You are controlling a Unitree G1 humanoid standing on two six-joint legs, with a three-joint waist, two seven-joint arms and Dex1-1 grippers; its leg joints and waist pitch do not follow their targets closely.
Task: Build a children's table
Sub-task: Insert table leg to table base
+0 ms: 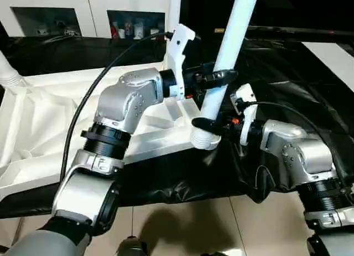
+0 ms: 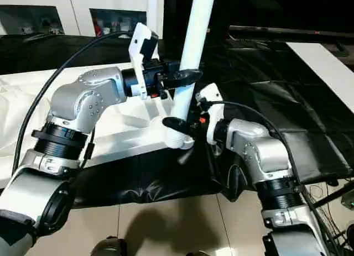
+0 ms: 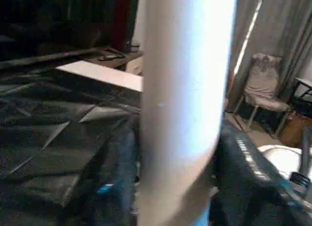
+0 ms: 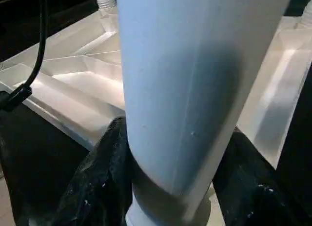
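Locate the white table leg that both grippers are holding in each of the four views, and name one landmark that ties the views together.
Left eye: leg slants up right of centre.
Right eye: leg rises at centre.
Left wrist: leg as a broad white column at centre.
Right wrist: leg large at centre, ribbed end low.
Shared landmark: the upturned white tabletop behind the leg's lower end.

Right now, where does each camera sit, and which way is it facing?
Left eye, right eye: on the head, looking down over both silver forearms at the tabletop and the leg.
Left wrist: along the left claw, leg close ahead, black cloth beyond.
Right wrist: along the right claw, leg above the tabletop.
All four views share the leg.
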